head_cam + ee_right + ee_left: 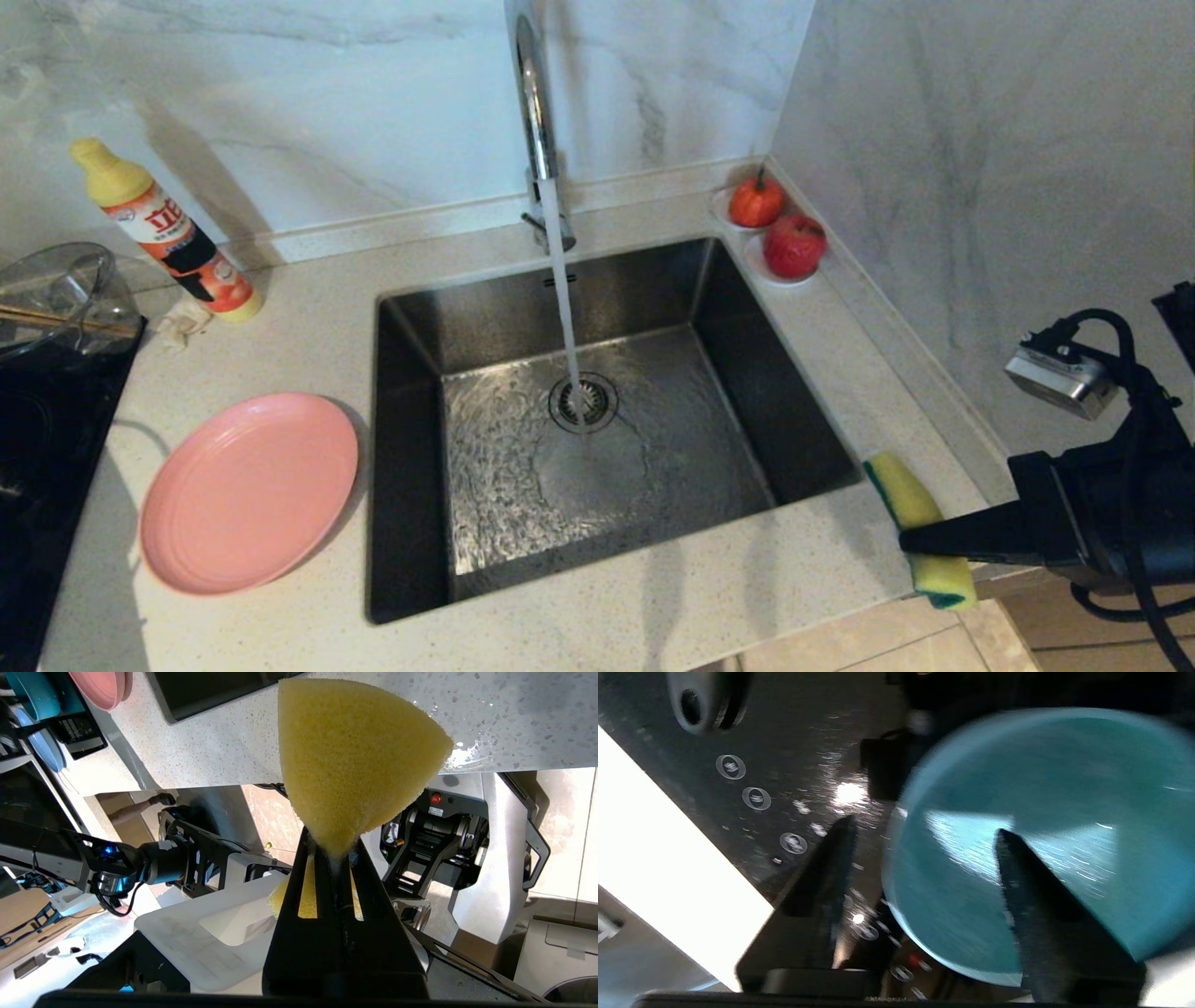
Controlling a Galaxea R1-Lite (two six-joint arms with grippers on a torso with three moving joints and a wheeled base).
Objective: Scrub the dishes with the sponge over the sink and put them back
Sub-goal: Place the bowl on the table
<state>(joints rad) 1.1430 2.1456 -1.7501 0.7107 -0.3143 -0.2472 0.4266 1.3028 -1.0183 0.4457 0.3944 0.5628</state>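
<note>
Left gripper point(924, 835) gapes astride the teal bowl's point(1041, 812) rim on the black hob point(784, 742), contact unclear in the blur; a careless lift could tip it. Right gripper point(334, 851) pinches the sponge point(355, 756) by the sink point(597, 448).

One pink plate point(247, 492), one teal bowl point(1031, 840), one yellow sponge point(920, 532), one detergent bottle point(168, 231), two red fruits point(775, 229), one glass bowl point(56, 299).

Right arm point(1102, 523): black housing, black cables, silver camera block; black tapered fingers point(299, 896), slotted.
</note>
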